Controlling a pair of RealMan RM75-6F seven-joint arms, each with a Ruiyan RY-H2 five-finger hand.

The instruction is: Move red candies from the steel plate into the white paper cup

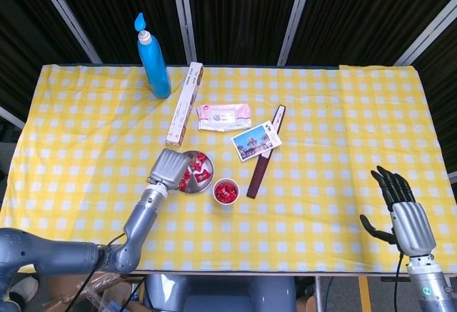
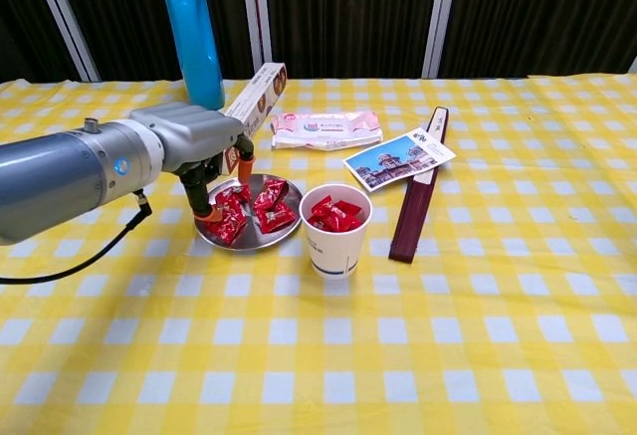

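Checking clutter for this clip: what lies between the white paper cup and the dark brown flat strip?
Nothing; between the white paper cup and the dark brown flat strip only bare yellow checked tablecloth shows, in both the chest and head views.

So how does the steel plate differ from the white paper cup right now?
The steel plate is flat, shiny metal, while the white paper cup is tall, upright and matte. The plate's red candies lie spread out; the cup's are heaped near its rim. The left robot hand hovers over the plate's left edge, not the cup. Both hold red candies.
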